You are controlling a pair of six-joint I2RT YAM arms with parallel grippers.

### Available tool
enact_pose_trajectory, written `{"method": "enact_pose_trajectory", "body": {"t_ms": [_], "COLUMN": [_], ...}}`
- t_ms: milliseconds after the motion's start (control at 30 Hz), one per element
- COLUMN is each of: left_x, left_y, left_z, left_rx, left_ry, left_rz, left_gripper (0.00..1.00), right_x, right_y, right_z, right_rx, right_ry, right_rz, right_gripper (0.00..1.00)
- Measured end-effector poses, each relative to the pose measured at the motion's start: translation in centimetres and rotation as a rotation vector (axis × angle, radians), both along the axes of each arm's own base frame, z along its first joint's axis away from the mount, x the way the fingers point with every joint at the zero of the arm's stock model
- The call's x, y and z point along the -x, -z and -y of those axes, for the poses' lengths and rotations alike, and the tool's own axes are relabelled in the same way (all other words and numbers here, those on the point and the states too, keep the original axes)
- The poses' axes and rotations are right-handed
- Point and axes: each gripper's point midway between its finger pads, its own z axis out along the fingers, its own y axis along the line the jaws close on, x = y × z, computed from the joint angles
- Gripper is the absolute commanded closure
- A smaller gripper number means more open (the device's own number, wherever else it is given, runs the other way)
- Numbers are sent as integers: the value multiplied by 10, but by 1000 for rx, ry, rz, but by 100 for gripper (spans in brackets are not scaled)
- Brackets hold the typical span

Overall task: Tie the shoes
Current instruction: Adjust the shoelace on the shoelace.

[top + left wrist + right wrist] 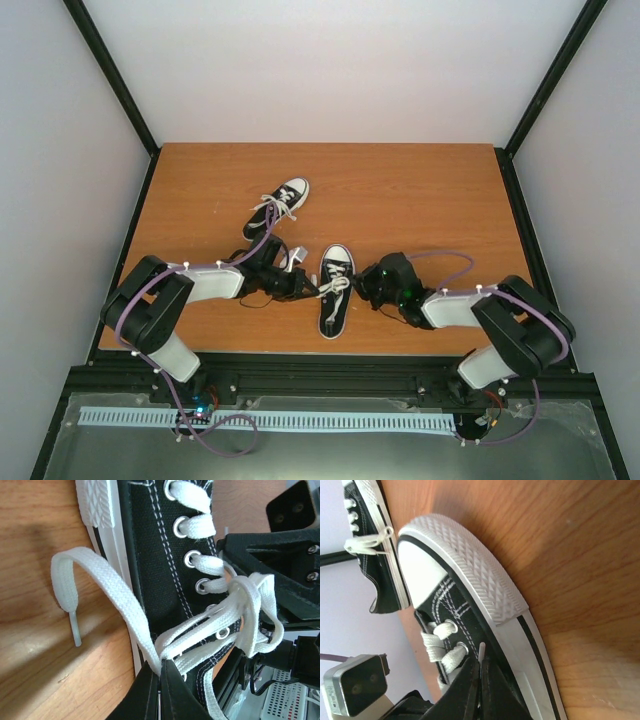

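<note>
The near shoe (335, 290) lies toe-away at the table's front, between my two grippers. The other shoe (278, 207) lies further back on the left, its laces tied in a bow. From the left, my left gripper (302, 285) (161, 669) is shut on a white lace (117, 597) beside the eyelets. That lace curls out over the wood to its clear tip (75, 630). Black canvas of the near shoe (155, 555) fills the left wrist view. From the right, my right gripper (362, 284) (481, 661) is shut on the lace tip (481, 650) against the shoe's side (470, 625).
The wooden table (430, 200) is walled by white panels and black frame posts. The far shoe (370, 555) shows at the upper left of the right wrist view. The right gripper's body (280, 570) crowds the laces in the left wrist view.
</note>
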Motion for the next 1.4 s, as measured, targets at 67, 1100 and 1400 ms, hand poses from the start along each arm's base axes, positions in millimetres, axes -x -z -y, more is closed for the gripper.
{"method": "enact_pose_trajectory", "body": {"t_ms": [67, 1100, 1400], "left_x": [-1, -25, -28], "left_y": [-1, -21, -19], "left_z": [1, 19, 22], "left_rx": [4, 86, 87], "left_ry": [0, 2, 10], "left_rz": [7, 83, 78], "left_gripper": [99, 99, 96], "right_x": [-1, 21, 32], "right_y": [-5, 22, 19], "right_z": [6, 100, 118], "right_rx": [20, 276, 368], "right_ry": [22, 183, 170], "right_rz": [14, 12, 61], "right_gripper": [97, 97, 63]}}
